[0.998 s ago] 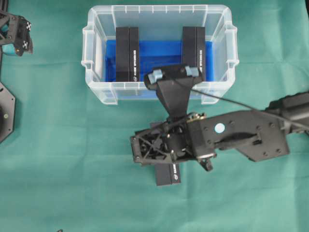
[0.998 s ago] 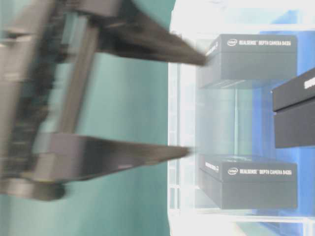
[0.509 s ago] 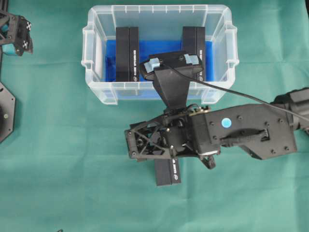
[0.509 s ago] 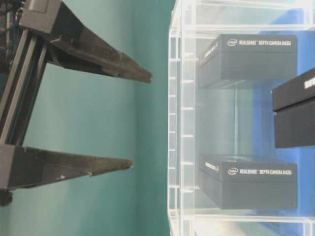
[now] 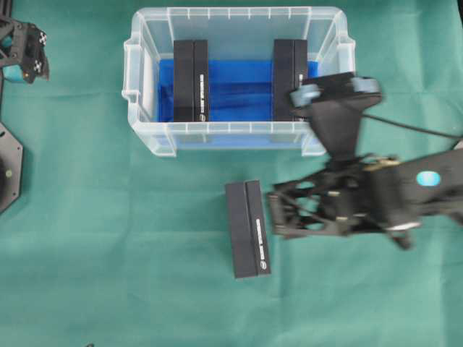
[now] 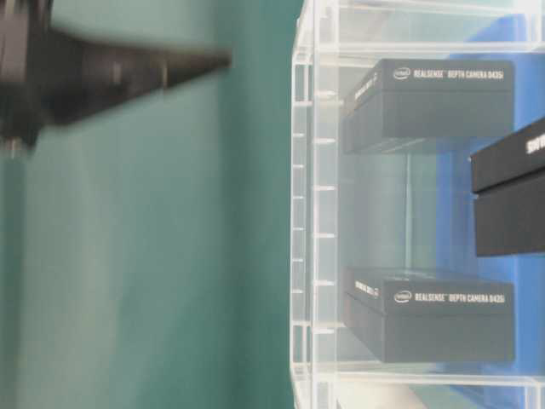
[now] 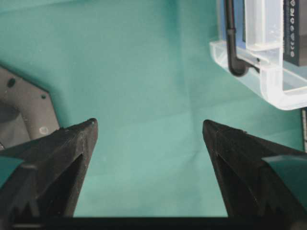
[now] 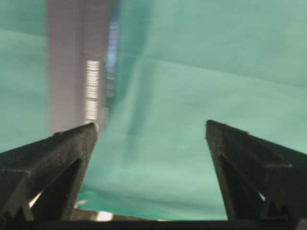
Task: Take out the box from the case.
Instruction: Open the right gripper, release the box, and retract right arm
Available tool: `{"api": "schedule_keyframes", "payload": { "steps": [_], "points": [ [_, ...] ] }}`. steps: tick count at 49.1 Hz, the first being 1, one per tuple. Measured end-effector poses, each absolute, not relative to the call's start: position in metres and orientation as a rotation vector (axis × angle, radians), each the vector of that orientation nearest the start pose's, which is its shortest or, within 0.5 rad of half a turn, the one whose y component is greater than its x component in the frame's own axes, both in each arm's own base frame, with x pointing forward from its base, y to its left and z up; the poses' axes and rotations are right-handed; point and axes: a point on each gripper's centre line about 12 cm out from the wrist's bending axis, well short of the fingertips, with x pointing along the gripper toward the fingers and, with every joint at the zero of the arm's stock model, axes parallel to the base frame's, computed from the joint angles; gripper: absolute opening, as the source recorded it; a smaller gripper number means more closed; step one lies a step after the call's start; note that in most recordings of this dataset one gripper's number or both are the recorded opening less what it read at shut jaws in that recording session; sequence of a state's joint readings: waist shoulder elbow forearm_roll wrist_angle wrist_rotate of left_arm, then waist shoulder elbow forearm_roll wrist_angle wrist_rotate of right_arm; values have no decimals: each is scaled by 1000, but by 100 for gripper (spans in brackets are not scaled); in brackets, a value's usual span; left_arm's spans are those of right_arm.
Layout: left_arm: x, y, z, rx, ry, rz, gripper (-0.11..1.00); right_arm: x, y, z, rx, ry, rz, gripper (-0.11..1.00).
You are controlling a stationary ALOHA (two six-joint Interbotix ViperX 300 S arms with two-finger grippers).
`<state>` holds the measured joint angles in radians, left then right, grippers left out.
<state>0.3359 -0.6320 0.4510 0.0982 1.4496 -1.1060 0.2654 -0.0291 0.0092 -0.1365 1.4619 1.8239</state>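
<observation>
At the far left of the desk (image 5: 108,253), my left hand (image 7: 149,132) hangs parked over the green cloth, fingers wide apart, holding nothing. Moving right, the case (image 5: 145,137) sits at the top of the overhead view with two black boxes standing on edge inside on the blue lining — the left box (image 5: 191,79) and the right box (image 5: 290,76), well apart. Below the case, a third box (image 5: 247,228) stands on edge on the desk, outside and clear of the rim. Further right, my right hand (image 8: 151,132) is blurred in mid-swing beside that box, fingers (image 8: 57,153) spread and empty. If another box is next, I reckon the trick is to come down straight between box and wall, square the fingers on its narrow faces — then lift vertically to miss the rim.
</observation>
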Motion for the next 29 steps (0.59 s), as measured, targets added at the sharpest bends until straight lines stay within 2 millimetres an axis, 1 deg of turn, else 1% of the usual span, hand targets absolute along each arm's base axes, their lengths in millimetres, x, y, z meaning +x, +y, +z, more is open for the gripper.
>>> {"api": "schedule_keyframes", "payload": {
  "steps": [10, 13, 18, 23, 29],
  "points": [
    [185, 77, 347, -1092, 930, 1047, 90, 302, 75, 320, 1228, 1014, -1123, 93],
    [184, 76, 347, -1098, 925, 1049, 90, 283, 73, 321, 1233, 1013, -1115, 93],
    [181, 75, 347, -1102, 917, 1049, 90, 261, 71, 322, 1243, 1010, -1101, 93],
    [179, 74, 348, -1104, 907, 1043, 90, 248, 67, 323, 1244, 1005, -1088, 93],
    [178, 74, 348, -1104, 905, 1042, 90, 245, 65, 320, 1225, 1005, -1090, 93]
  ]
}}
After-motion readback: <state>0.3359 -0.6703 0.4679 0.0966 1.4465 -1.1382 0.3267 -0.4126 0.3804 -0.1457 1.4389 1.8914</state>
